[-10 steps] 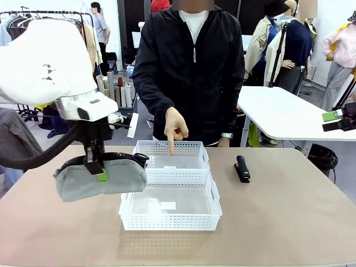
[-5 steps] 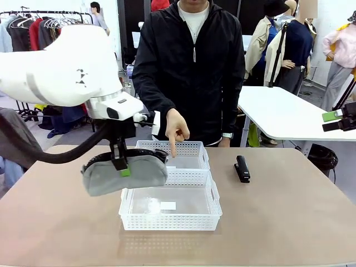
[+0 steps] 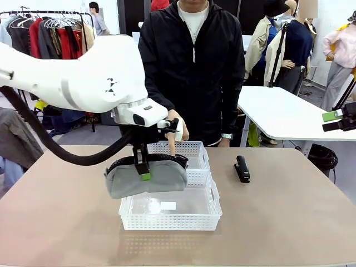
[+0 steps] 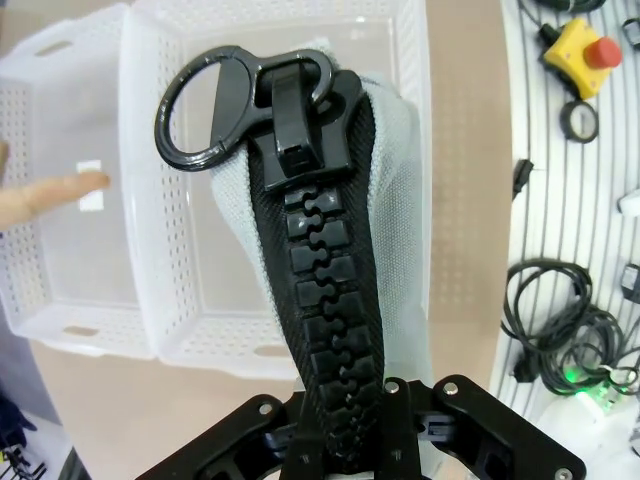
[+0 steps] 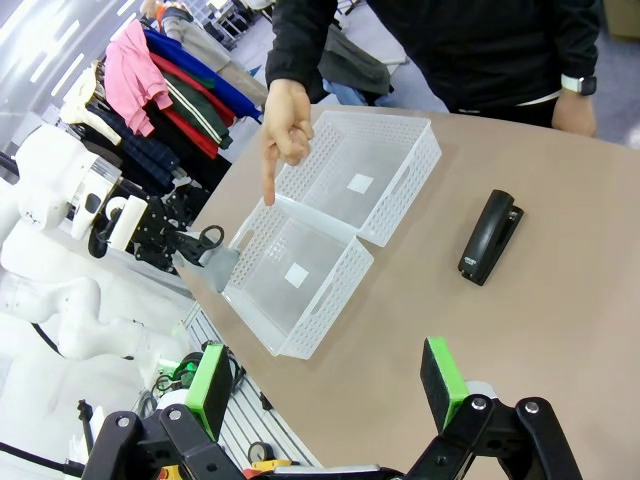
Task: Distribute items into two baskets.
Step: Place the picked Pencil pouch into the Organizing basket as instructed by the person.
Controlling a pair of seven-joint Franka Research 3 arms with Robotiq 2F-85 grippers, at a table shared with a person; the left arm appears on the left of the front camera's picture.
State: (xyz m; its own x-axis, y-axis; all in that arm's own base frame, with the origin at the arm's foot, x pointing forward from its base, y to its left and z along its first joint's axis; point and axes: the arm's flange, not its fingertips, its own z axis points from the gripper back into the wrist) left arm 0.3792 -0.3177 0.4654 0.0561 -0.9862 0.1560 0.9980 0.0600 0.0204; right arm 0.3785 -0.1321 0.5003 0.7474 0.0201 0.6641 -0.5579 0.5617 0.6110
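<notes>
**Flat grey fabric bag with black zipper (image 3: 167, 179), airborne**

Left gripper (image 3: 145, 176) pinches its top. Its long axis runs along the table's (image 3: 278, 222) near edge, above the nearer white lattice plastic basket (image 3: 172, 221). The person's finger (image 5: 270, 180) points into the farther white basket (image 3: 197, 146), just beyond. Right gripper (image 5: 325, 385) is spread and empty.

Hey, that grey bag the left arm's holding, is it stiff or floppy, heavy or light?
Probably floppy: the grey bag sags either side of the left gripper pinching its top edge. Likely light, since that narrow pinch carries it. Dropped, it would probably slump, not roll.
</notes>
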